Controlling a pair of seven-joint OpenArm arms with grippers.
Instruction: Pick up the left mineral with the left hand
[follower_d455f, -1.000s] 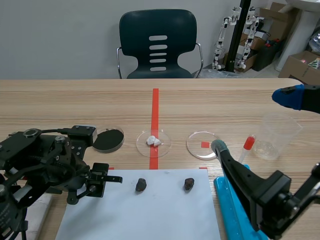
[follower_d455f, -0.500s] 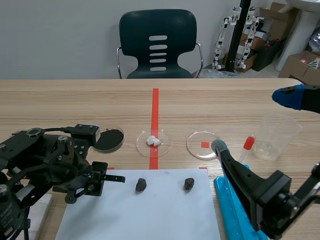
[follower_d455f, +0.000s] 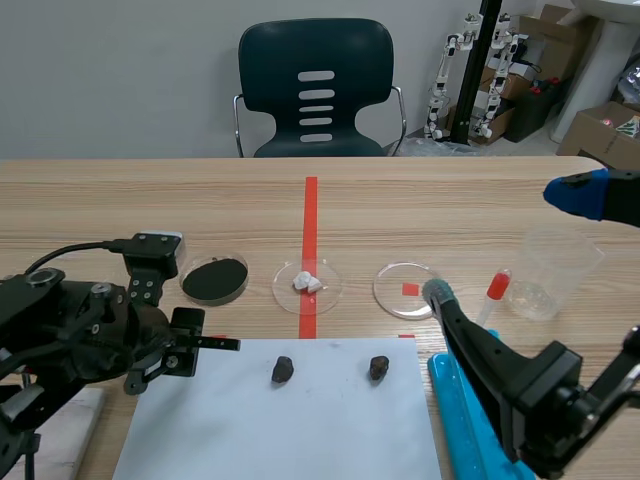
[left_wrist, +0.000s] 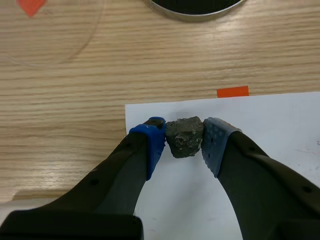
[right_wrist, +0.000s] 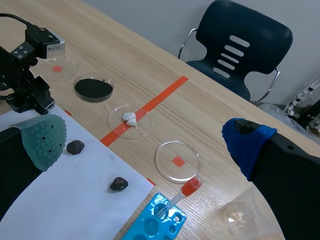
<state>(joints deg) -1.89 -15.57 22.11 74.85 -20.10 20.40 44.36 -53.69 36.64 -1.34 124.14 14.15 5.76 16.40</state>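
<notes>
The left mineral (follower_d455f: 282, 369), a small dark grey rock, is held just above the white paper sheet (follower_d455f: 300, 430). My left gripper (follower_d455f: 228, 344) has its fingers closed on it. In the left wrist view the left mineral (left_wrist: 184, 137) shows in the gap between the two blue pads (left_wrist: 154, 137) of my left gripper (left_wrist: 184, 124), which is nearly shut. The right mineral (follower_d455f: 378, 367) lies on the same sheet. My right gripper (follower_d455f: 505, 245) is raised at the right, wide open and empty.
Behind the paper stand a dish of black powder (follower_d455f: 217, 279), a dish with white pieces (follower_d455f: 307, 283) and an empty dish (follower_d455f: 405, 289). A clear beaker (follower_d455f: 553, 272), a red-bulbed pipette (follower_d455f: 495, 290) and a blue tray (follower_d455f: 455, 400) are on the right.
My left arm has drawn back to the left and risen slightly, its fingers gripping the left mineral. The rocks on the paper and the right arm have not moved.
</notes>
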